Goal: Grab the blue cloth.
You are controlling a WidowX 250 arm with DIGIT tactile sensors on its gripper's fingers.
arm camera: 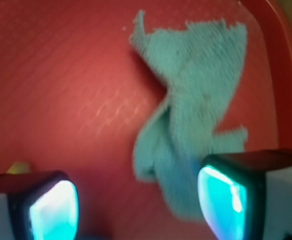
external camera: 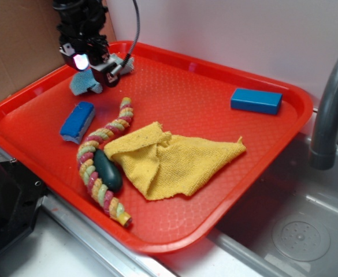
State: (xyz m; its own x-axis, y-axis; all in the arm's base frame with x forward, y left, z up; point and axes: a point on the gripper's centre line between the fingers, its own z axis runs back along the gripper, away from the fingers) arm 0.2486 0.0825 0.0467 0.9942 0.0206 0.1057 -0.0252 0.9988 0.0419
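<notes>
The blue cloth (external camera: 86, 84) is a small pale teal rag lying wrinkled on the red tray (external camera: 203, 98) near its far left corner. My gripper (external camera: 93, 64) hangs right over it and hides most of it in the exterior view. In the wrist view the blue cloth (arm camera: 190, 115) spreads across the tray floor, with its lower tail reaching between the jaws beside the right fingertip (arm camera: 220, 200). My gripper (arm camera: 138, 205) is open, its two glowing pads wide apart, and bare tray shows between them on the left.
A bright blue sponge (external camera: 77, 122) lies just in front of the cloth. A striped rope (external camera: 102, 161) and a dark green object (external camera: 107, 169) lie beside a yellow cloth (external camera: 174, 158). A blue block (external camera: 256, 100) sits far right. A grey faucet (external camera: 330, 104) and sink (external camera: 296, 225) are right.
</notes>
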